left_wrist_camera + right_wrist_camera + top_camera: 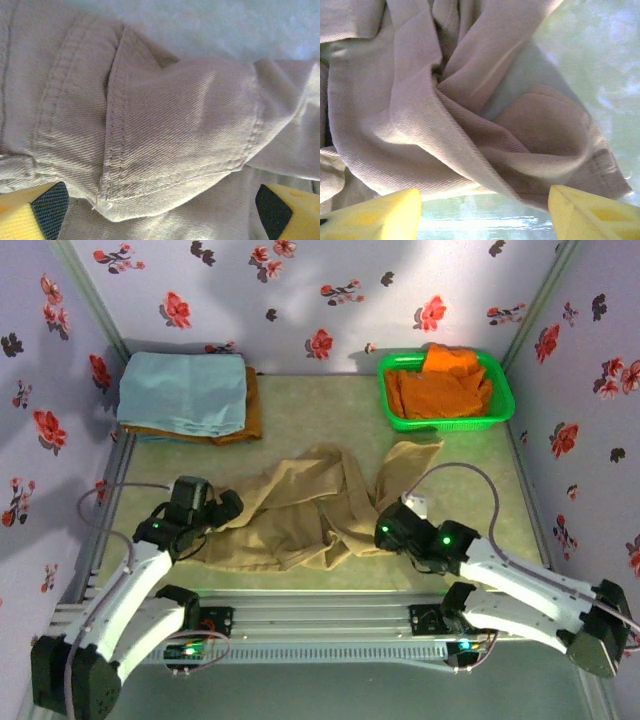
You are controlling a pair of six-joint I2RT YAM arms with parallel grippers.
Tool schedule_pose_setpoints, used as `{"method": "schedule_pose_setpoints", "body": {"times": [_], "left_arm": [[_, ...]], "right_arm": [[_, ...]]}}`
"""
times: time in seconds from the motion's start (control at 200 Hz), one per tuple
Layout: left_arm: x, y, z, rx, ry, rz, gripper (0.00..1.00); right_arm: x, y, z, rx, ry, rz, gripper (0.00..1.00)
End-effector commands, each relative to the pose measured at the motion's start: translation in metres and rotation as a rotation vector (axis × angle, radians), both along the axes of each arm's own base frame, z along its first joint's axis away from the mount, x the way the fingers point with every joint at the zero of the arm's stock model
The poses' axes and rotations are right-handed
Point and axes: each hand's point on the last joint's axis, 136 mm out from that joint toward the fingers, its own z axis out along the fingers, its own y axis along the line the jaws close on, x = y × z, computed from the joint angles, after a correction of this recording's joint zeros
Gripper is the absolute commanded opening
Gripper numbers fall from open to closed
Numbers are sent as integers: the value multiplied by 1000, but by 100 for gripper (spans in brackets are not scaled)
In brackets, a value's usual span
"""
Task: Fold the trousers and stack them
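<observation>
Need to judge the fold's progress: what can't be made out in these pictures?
- Top view: the left gripper and right gripper cover parts of the trousers.
- Both wrist views: the trousers run off the edges.
- Top view: light blue cloth hides most of the brown garment beneath.

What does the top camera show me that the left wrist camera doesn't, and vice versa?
Top external: the whole layout, with the green basket of orange garments far right, the light blue cloth far left, and the right gripper at the trousers' right edge. Left wrist: close stitching on a flap, lying between the fingers of the open left gripper. Both: the tan trousers, crumpled, not yet folded.
</observation>
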Motion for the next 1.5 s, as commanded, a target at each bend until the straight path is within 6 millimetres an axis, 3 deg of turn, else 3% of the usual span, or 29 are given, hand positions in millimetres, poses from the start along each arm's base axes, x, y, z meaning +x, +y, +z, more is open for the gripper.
{"method": "schedule_pose_setpoints", "body": {"times": [0.0, 0.135, 0.29, 0.47, 0.575, 0.625, 0.705, 0.795, 0.845, 1.09, 1.305, 1.385, 1.495], "left_arm": [[-17, 11, -1, 67, 35, -2, 97], [-26, 4, -32, 82, 96, -21, 93], [-15, -1, -49, 160, 124, -49, 89], [8, 2, -64, 260, 144, -49, 62], [17, 0, -70, 273, 149, -55, 54], [21, -1, -71, 274, 153, -51, 50], [27, -3, -68, 267, 150, -39, 31], [29, -4, -66, 248, 152, -19, 3], [31, -6, -61, 229, 139, -20, 0], [34, -5, -14, 178, -1, -5, 0], [42, 5, 31, 175, -72, 14, 0], [47, 17, 51, 174, -98, 48, 0], [51, 37, 83, 134, -150, 116, 0]], "right_arm": [[-7, -21, -9, -20, 3, -53, 67], [-12, -11, -20, 27, 27, -3, 67], [-6, 5, -23, 7, 35, 79, 69], [7, 11, -34, -71, 45, 119, 67], [16, 8, -38, -100, 51, 112, 58], [20, 8, -38, -101, 49, 110, 48], [23, 8, -37, -95, 54, 112, 30], [22, 7, -33, -98, 61, 117, 10], [21, 7, -30, -94, 57, 117, 0], [22, -13, 14, -74, -53, 58, 0], [40, -32, 58, -131, -186, -18, 0], [53, -45, 81, -184, -230, -66, 0], [68, -68, 127, -238, -327, -151, 0]]}}
